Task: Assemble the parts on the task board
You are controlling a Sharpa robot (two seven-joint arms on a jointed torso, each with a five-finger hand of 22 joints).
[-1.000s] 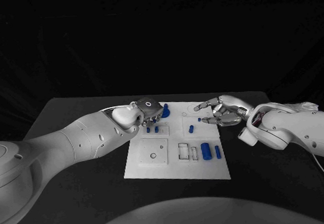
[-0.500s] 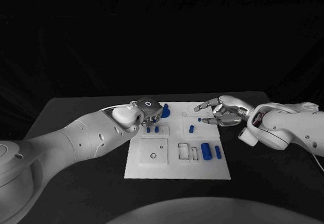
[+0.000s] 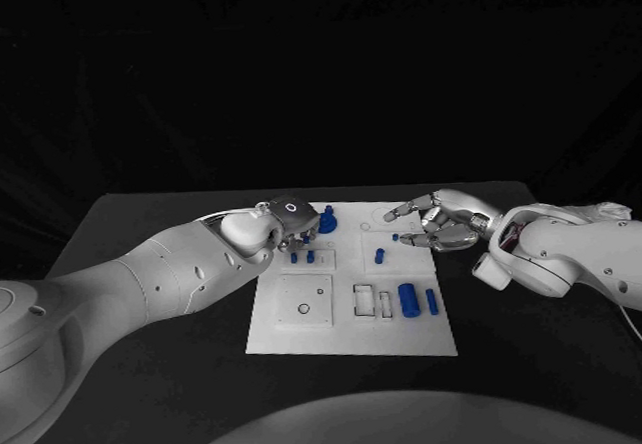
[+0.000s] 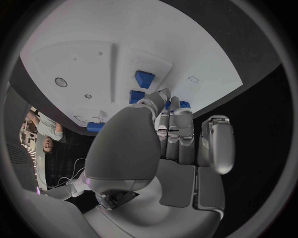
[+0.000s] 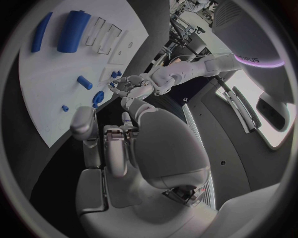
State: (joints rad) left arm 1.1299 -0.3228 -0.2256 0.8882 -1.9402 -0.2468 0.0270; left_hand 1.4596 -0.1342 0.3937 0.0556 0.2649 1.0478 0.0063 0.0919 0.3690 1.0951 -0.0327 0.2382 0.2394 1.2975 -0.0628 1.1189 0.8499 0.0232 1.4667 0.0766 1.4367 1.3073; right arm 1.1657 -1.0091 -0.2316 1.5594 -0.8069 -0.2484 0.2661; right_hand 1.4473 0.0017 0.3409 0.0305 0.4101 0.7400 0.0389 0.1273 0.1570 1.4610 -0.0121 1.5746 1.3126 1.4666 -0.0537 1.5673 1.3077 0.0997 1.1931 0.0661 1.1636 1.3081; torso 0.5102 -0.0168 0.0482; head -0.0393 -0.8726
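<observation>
The white task board (image 3: 353,330) lies in the middle of the black table. My left hand (image 3: 291,217) is over its far left corner with its fingers curled in. A tall blue part (image 3: 328,221) stands right beside the fingertips (image 4: 176,105); I cannot tell whether they grip it. Two short blue pegs (image 3: 303,255) stand just nearer, also seen as blue pegs (image 4: 140,86) in the left wrist view. My right hand (image 3: 441,222) hovers over the board's far right edge, fingers apart and holding nothing. A small blue piece (image 3: 379,256) lies near it.
A thick blue cylinder (image 3: 407,300) and a thin blue bar (image 3: 430,300) lie on the board's near right, beside rectangular slots (image 3: 364,300). A square plate with a round hole (image 3: 304,303) is on the near left. Bare black table (image 3: 157,391) surrounds the board.
My left hand has shifted slightly to the left and down beside the tall blue part. The right hand and the parts have not moved.
</observation>
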